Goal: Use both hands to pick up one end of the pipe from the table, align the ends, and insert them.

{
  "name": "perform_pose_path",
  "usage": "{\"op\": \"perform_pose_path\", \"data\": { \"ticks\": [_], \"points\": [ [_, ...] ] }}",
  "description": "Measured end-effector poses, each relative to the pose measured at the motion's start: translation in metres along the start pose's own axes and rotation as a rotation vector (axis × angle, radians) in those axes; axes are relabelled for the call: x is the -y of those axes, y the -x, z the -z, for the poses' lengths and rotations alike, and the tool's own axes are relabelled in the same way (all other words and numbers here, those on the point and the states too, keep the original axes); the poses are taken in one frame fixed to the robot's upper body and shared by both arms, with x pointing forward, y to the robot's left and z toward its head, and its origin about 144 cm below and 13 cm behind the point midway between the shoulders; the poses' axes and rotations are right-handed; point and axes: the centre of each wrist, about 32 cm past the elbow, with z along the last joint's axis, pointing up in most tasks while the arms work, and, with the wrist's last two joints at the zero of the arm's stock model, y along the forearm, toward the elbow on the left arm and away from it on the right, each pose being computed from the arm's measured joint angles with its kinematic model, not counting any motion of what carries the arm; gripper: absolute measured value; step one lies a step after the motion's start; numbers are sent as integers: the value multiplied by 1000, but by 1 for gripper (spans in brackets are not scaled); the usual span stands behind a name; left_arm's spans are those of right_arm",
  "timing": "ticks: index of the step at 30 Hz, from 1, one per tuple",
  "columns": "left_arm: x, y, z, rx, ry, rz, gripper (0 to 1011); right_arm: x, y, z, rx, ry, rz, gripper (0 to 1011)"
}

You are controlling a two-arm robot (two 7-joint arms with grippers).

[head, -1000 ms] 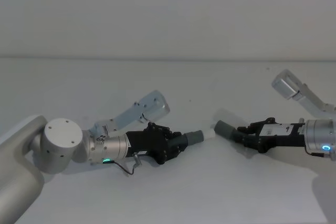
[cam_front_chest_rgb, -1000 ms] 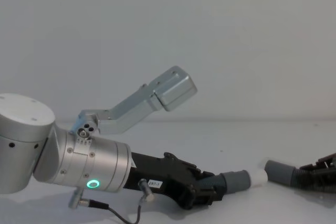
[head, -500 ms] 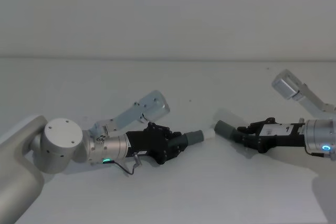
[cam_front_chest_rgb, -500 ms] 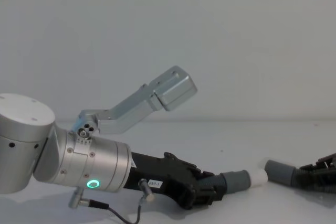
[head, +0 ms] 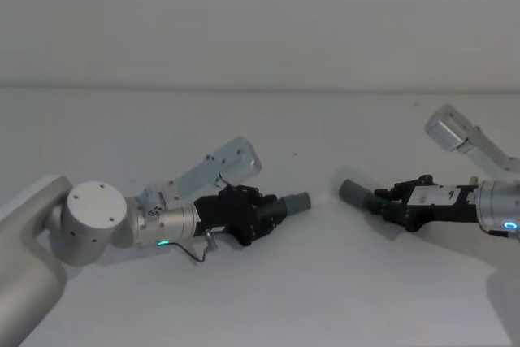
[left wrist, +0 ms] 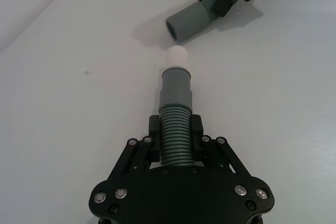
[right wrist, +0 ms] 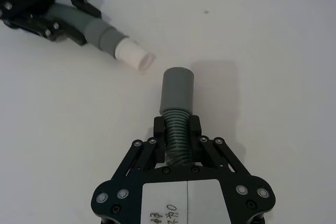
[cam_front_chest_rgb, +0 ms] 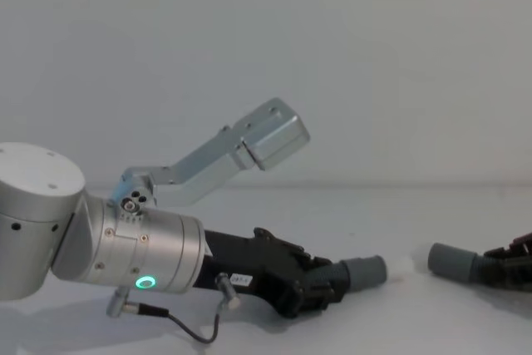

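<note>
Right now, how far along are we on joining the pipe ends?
Pickup looks done: the left gripper is shut on the ribbed pipe behind the white-tipped cuff, the right gripper behind the plain grey cuff. Alignment is in hand: the ends face each other across a gap, angled, not in line. Left: line them up, close the gap and push the white tip in.
</note>
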Motion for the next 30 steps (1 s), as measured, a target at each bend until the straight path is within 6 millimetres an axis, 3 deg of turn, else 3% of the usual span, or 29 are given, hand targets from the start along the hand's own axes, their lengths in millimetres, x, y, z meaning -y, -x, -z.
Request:
{"op": "perform_pose_path", "data": {
  "ticks": [30],
  "points": [
    [-24,-31,-26,407,167,-102,323,64,17,-35,355,51,267,256]
  ]
}}
